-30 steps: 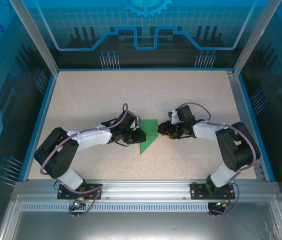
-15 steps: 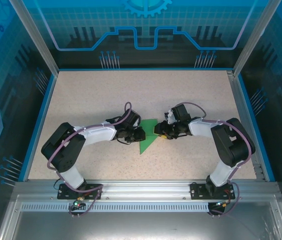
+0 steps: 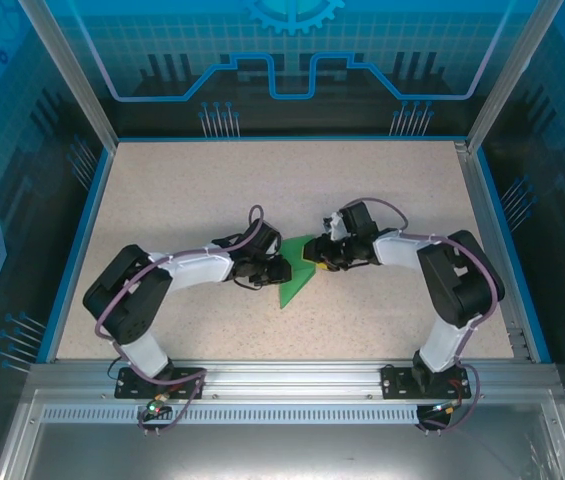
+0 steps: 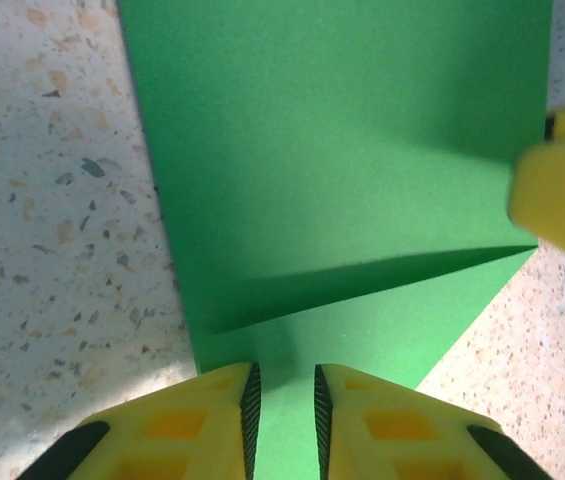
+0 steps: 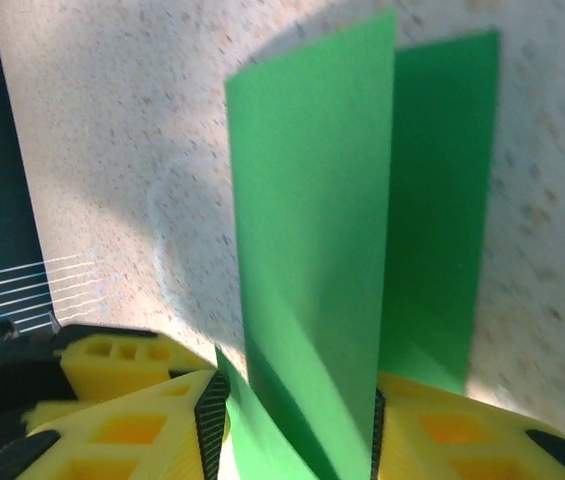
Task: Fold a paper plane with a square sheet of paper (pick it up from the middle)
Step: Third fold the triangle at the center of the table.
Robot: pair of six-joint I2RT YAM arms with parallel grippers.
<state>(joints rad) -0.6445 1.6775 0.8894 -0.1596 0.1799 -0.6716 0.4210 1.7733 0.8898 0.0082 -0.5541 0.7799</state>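
Note:
The square sheet of paper [image 3: 292, 286] is bright green and lies partly folded into a pointed shape at the table's middle. My left gripper [image 3: 281, 269] presses on its left part. In the left wrist view its jaws [image 4: 282, 385] stand almost together over the flat paper [image 4: 342, 150], with nothing pinched between them. My right gripper [image 3: 311, 257] is at the paper's right edge. In the right wrist view a raised flap [image 5: 312, 200] runs between its fingers [image 5: 294, 415], lifted off the lower layer. A yellow right finger [image 4: 562, 190] shows in the left wrist view.
The speckled tabletop [image 3: 192, 200] has a blue rim [image 3: 82, 240] and metal posts with clear blue panels around it. Both arms meet over the centre, and their bases [image 3: 157, 380] sit at the near edge.
The right gripper has moved left and a little farther away, lifting the paper's right flap toward the left gripper. The left gripper has held its place on the paper.

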